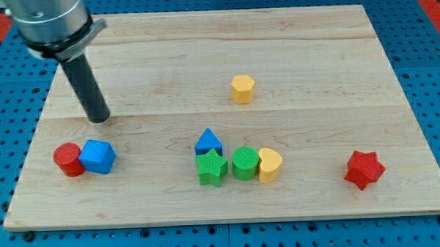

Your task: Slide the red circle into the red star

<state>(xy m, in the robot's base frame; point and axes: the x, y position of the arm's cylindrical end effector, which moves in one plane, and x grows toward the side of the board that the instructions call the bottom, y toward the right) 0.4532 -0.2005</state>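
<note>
The red circle (68, 159) lies near the board's left edge, touching a blue block (98, 156) on its right side. The red star (364, 169) lies far off at the view's lower right. My tip (99, 118) rests on the board just above the blue block and up-right of the red circle, apart from both.
A yellow hexagon (242, 88) sits at the upper middle. A cluster lies at the lower middle, between circle and star: blue triangle (207, 142), green star (212, 168), green circle (245, 164), yellow heart-like block (270, 164). The wooden board (313, 54) lies on a blue pegboard.
</note>
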